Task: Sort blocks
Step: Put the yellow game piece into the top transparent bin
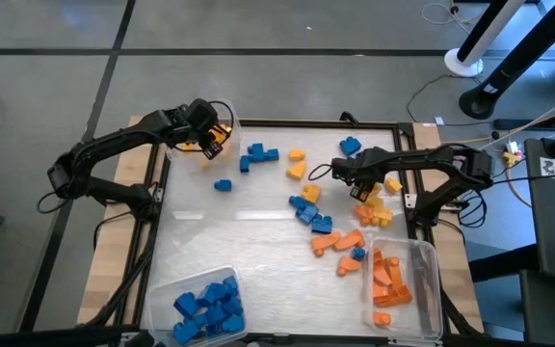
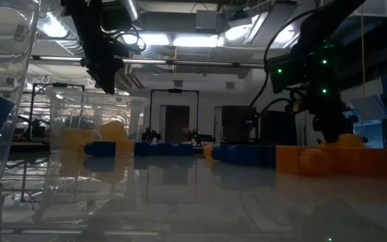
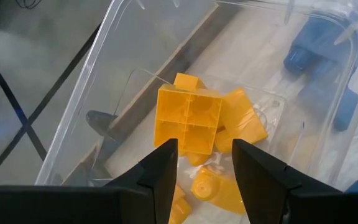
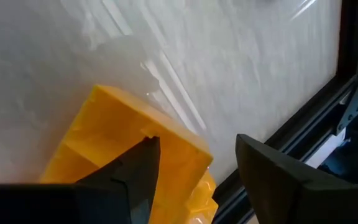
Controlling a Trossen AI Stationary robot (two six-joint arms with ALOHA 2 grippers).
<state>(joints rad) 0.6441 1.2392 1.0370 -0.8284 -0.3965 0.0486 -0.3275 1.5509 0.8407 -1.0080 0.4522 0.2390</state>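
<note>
The bench (image 1: 258,231) has a pale glossy top inside a dark frame, standing on a grey floor with cables off to one side. My left hand (image 1: 210,143) hangs over the clear bin (image 1: 222,108) at the far left corner, fingers (image 3: 160,171) parted, with a yellow block (image 3: 188,120) right at their tips above the other yellow pieces in there; whether I am pinching it or have just let it go, I cannot tell. It sits there because yellow collects in this bin, as blue fills the bin (image 1: 191,280) at the near left and orange the bin (image 1: 422,253) at the near right.

My right hand (image 1: 340,172) is low near the loose blocks (image 1: 321,224) mid-bench, fingers spread, with a yellow block (image 4: 126,162) beside one finger (image 4: 132,177) but not clamped.

I can read no brand, label or writing anywhere.
</note>
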